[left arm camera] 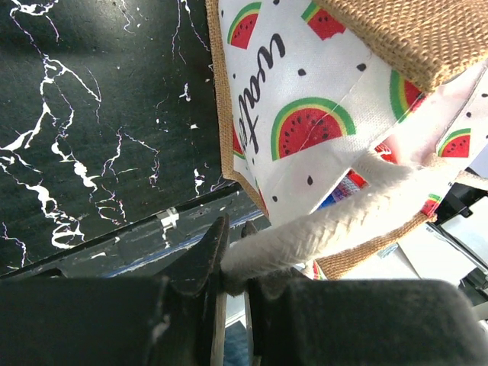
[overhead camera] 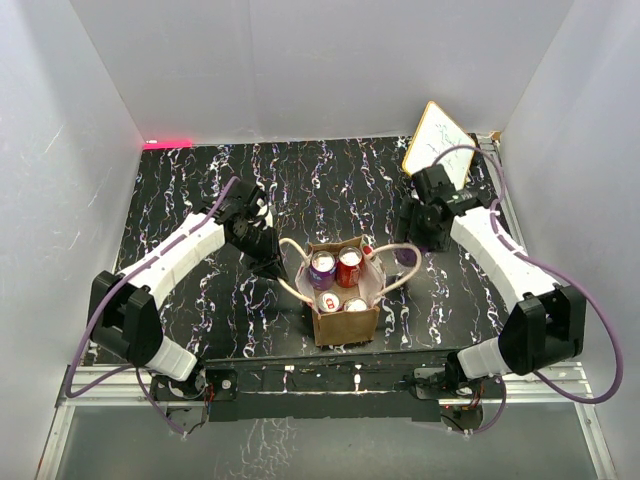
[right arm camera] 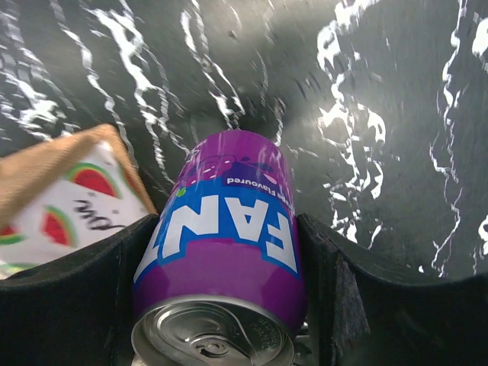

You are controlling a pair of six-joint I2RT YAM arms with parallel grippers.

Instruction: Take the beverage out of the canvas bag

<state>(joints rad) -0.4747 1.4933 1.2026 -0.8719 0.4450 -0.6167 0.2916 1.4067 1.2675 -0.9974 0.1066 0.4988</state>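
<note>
Overhead, you see the canvas bag [overhead camera: 345, 325] standing at the middle of the table [overhead camera: 200, 200], near the front edge, with four cans [overhead camera: 349, 266] upright inside. Your left gripper [overhead camera: 270, 262] sits at the bag's left side by the left handle [overhead camera: 290, 285]. Your right gripper [overhead camera: 412, 245] hangs just off the bag's right side, and what it carries cannot be made out from up here.

From the left wrist, your left gripper [left arm camera: 235, 244] is pinched tight on the cream rope handle [left arm camera: 335, 221], which runs up to the watermelon-print bag [left arm camera: 305, 99].

From the right wrist, your right gripper [right arm camera: 226, 252] is clamped around a purple Fanta can [right arm camera: 229, 198], one finger on each side. The can is outside the bag [right arm camera: 69, 191], whose corner lies to the left, and bare table [right arm camera: 381, 114] lies beyond it. The can's long axis runs along the fingers, lid toward the wrist and base toward the table. Putting it down looks like the right arm's job, probably on the side away from the bag, and base first.
</note>
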